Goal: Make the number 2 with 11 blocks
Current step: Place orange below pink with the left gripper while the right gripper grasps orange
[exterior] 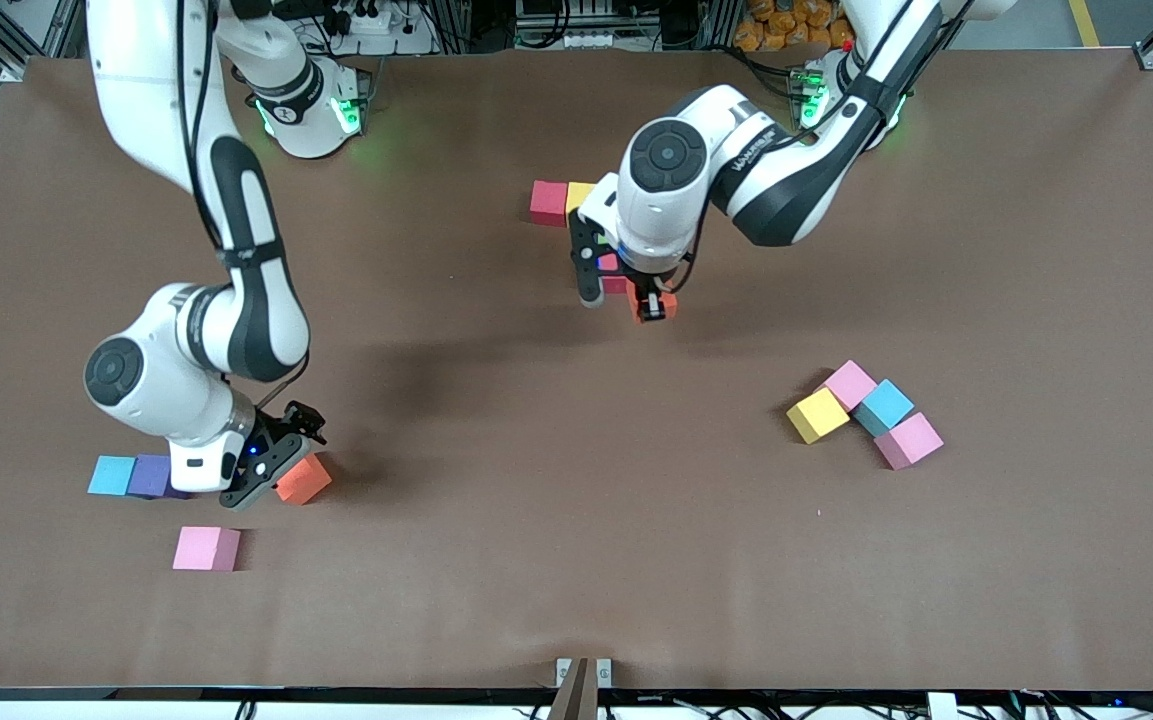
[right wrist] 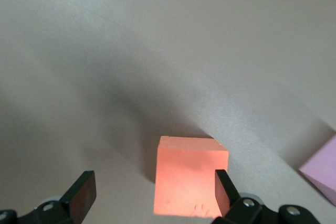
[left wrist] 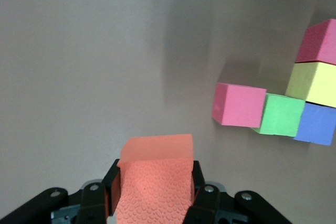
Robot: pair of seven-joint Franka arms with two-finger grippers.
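At the right arm's end of the bench, the right claw stands wide open, low beside an orange block resting on the bench, with light blue, purple and pink blocks nearby. Mid-bench, the left claw grips another orange cube just beside the partly built number 2, whose red and yellow blocks show. Four loose blocks cluster toward the left arm's end.
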